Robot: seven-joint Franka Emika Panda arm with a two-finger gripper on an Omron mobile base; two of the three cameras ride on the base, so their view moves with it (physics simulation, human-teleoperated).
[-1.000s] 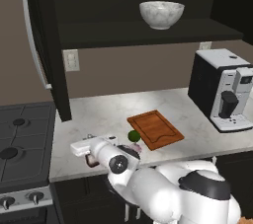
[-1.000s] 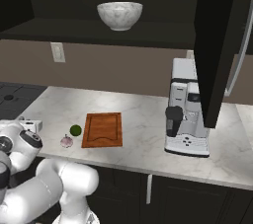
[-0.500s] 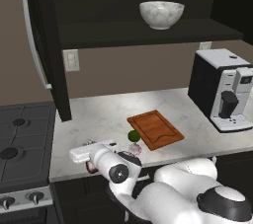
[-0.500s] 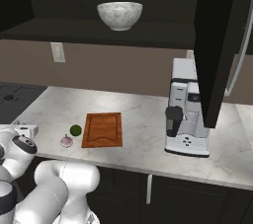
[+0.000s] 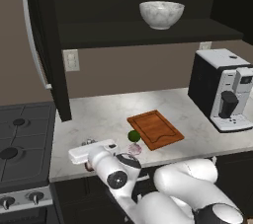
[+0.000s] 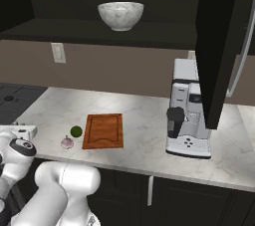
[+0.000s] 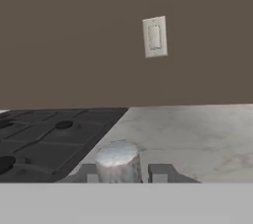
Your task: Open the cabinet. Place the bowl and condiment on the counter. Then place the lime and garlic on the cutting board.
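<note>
The gripper [image 7: 122, 172] sits low at the counter's [image 5: 104, 119] front left corner, just beside the stove [image 5: 20, 144], lower and further toward that edge than 1 second ago. In the hand view its 2 fingertips [image 7: 160, 172] stand on either side of a white cap [image 7: 117, 160], and in the left base view a sliver of dark red shows under the hand, so it is probably clamped on the condiment bottle [image 5: 89, 166], though most of the bottle is hidden. The jaws stand narrow, as they did 1 second ago.

The cabinet [image 5: 44, 45] is open, its door swung out to the left, unchanged. The bowl [image 5: 161, 14] rests on the shelf inside, in the same spot as before. The cutting board [image 5: 155, 129] lies bare on the counter. The lime [image 5: 133, 135] sits just off its left edge, and the garlic [image 5: 134, 149] lies just in front of the lime, near the counter's front edge; neither has moved. The coffee machine [image 5: 222, 94] stands at the right end. A wall outlet [image 7: 155, 36] shows on the brown wall above the counter.
</note>
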